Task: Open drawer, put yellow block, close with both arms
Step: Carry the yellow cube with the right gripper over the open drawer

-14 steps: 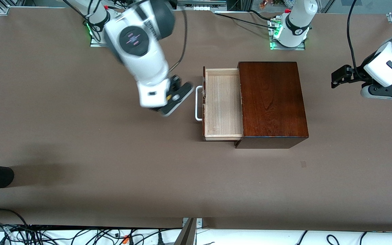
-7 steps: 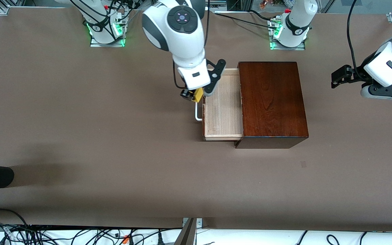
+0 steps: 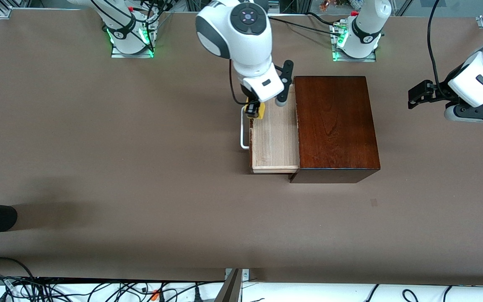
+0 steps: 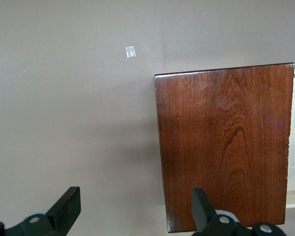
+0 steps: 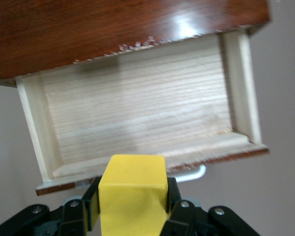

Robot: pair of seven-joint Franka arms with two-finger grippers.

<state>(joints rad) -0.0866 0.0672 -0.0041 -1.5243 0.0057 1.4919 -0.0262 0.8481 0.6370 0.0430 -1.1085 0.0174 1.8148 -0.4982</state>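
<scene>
The right gripper (image 3: 253, 110) is clamped on the yellow block (image 3: 256, 110) over the open drawer's (image 3: 276, 138) front edge – the empty tray lies just toward the mahogany box (image 3: 334, 126). The left gripper (image 3: 418, 95), fingers apart, waits past the box, at its own arm's end of the table.
</scene>
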